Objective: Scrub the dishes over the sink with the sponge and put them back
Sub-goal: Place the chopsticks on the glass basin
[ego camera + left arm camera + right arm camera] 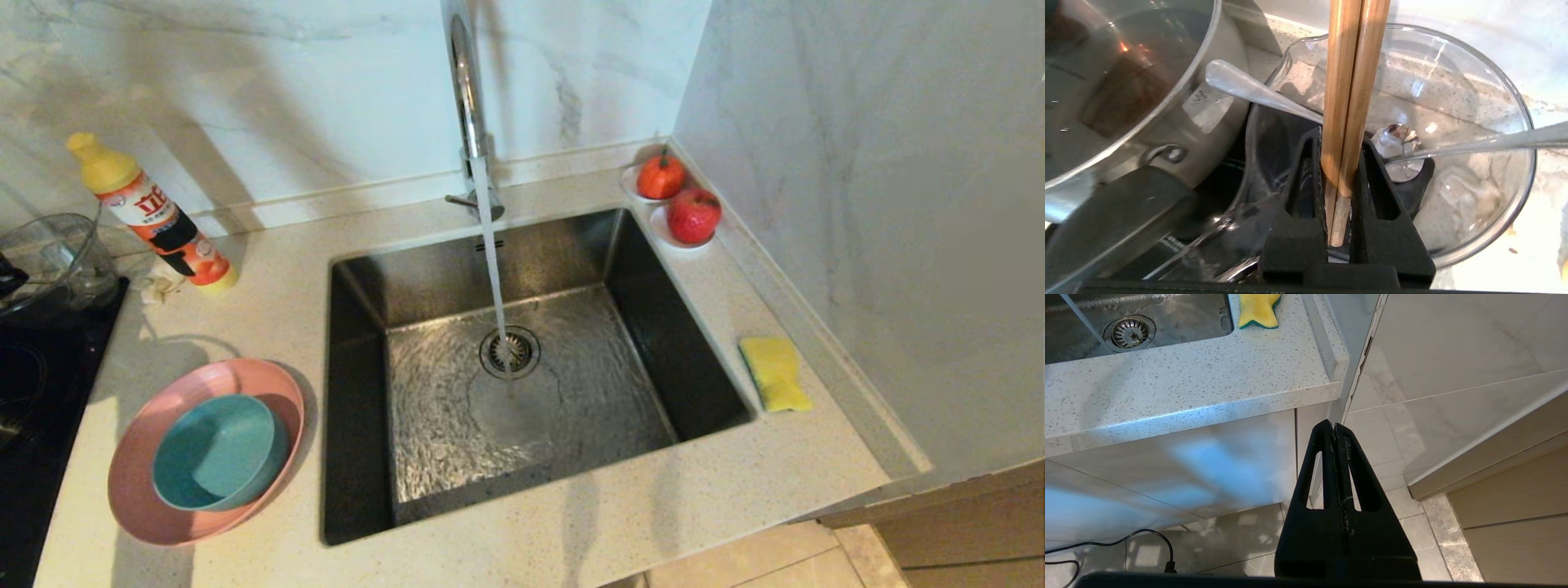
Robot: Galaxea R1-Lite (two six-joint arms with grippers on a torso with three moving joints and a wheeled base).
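Shade dulls the marble wall on the right, turning it a muted grey, and the left side by the black cooktop stays dim. Soft shadows fall leftward across the backsplash and beneath the pink plate. The running water blurs into a pale streak, and ripples glitter on the sink floor. Up close, the glass bowl throws hard glare (its far rim burns out against the bright counter), and the chopsticks look slightly soft. Below the counter, the cabinet front carries a bluish sheen.
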